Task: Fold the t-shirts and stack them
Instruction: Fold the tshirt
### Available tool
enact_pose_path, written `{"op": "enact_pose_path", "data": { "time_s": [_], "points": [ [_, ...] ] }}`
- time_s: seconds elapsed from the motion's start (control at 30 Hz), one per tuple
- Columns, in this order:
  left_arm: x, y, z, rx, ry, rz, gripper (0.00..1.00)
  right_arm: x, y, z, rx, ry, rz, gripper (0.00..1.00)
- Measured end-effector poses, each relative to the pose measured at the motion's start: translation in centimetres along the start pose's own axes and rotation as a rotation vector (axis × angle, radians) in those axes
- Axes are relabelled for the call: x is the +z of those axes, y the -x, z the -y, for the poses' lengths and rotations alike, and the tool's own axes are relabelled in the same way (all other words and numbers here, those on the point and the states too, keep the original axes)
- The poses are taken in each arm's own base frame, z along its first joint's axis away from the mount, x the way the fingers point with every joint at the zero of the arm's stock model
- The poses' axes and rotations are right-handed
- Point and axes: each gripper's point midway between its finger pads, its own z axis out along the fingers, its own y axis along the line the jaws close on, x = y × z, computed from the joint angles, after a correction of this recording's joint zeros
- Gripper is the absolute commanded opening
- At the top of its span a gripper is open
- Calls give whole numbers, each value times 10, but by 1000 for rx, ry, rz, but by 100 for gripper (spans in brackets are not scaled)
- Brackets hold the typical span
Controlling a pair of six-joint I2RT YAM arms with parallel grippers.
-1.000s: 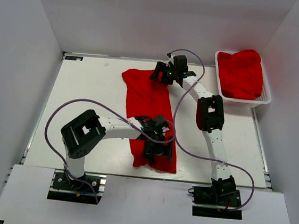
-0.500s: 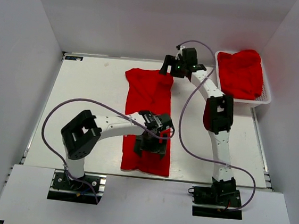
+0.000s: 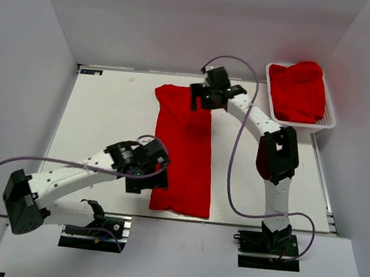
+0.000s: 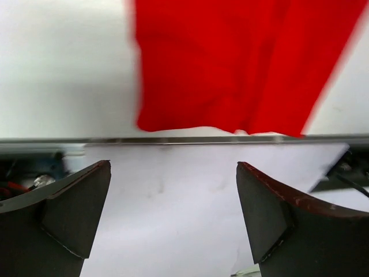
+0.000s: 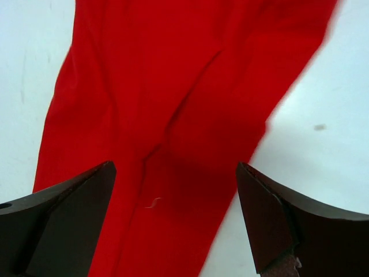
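Note:
A red t-shirt point(image 3: 185, 153) lies folded into a long strip down the middle of the table, from the far edge to the near edge. My left gripper point(image 3: 149, 176) is open and empty at the strip's near left edge; in the left wrist view the t-shirt's near end point(image 4: 230, 63) lies beyond the open fingers. My right gripper point(image 3: 201, 99) is open and empty above the strip's far end; the right wrist view shows the t-shirt point(image 5: 173, 115) spread flat under the fingers. More red t-shirts point(image 3: 299, 89) are heaped in the white mesh basket point(image 3: 331, 118) at the far right.
White walls close in the table on the left, far and right sides. A metal rail point(image 4: 173, 139) runs along the table's near edge. The purple cables point(image 3: 238, 137) of both arms loop above the table.
My left gripper has risen from the t-shirt's near end and swung left to the cloth's edge. My right gripper has risen at the far end. The t-shirt now lies straighter.

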Motion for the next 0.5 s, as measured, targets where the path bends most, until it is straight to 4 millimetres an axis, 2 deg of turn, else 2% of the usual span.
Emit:
{"op": "enact_pose_path", "data": {
  "time_s": [0.1, 0.2, 0.43, 0.5],
  "points": [
    [7, -10, -34, -80, 46, 4, 100, 18, -33, -24, -25, -23, -84, 90],
    [15, -14, -52, -131, 72, 9, 100, 41, -57, -32, -32, -79, -144, 90],
    [43, -7, -58, -143, 120, -16, 100, 92, -82, -12, -3, -208, -198, 90],
    [47, 1, -56, -130, 117, -11, 100, 94, -76, -10, 8, -229, -182, 90]
  ]
}}
